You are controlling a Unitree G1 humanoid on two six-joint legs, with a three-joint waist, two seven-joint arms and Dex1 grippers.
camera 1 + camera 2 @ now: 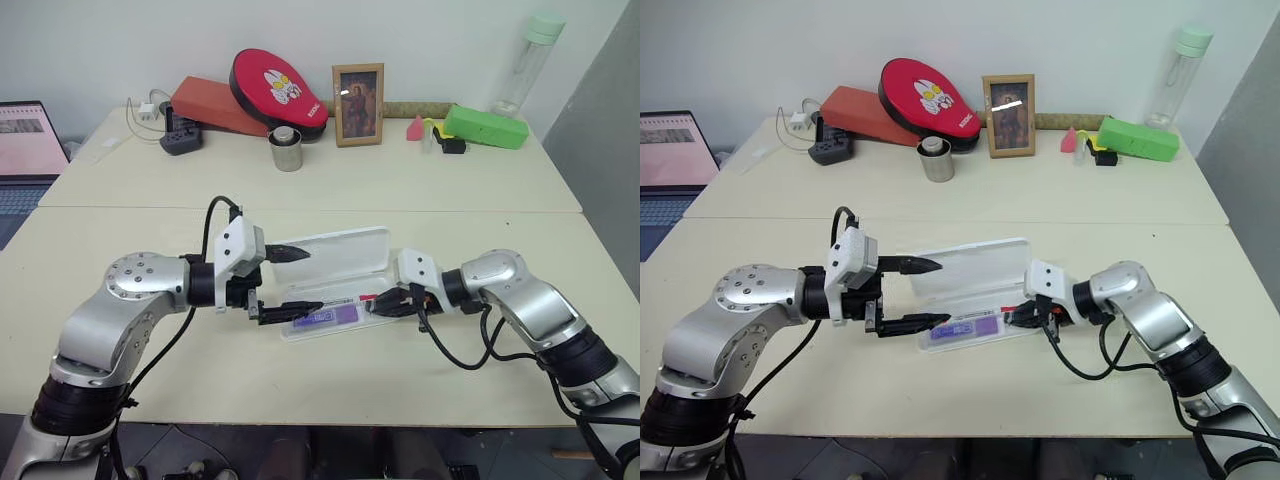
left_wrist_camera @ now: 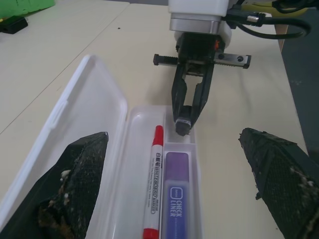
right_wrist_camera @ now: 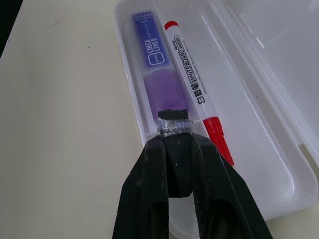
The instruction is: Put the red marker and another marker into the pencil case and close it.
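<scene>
The pencil case (image 1: 345, 255) lies open in the middle of the near table, its lid (image 3: 279, 99) folded flat toward the far side. In its tray lie the red marker (image 2: 154, 184) and, beside it on the near side, the purple marker (image 2: 177, 199). My left gripper (image 1: 312, 280) is open at the case's left end, one finger (image 1: 290, 253) over the lid and the other at the tray's end. My right gripper (image 3: 174, 124) is shut with a small dark thing between its fingers. Its tips dip into the tray's right end, right at the end of the purple marker (image 3: 154, 64).
On the far table stand a steel cup (image 1: 286, 148), a framed picture (image 1: 358, 104), a red pad (image 1: 275, 92), a green box (image 1: 485, 126), a bottle (image 1: 528, 62) and a power strip (image 1: 182, 135). A laptop (image 1: 28, 140) sits at the far left.
</scene>
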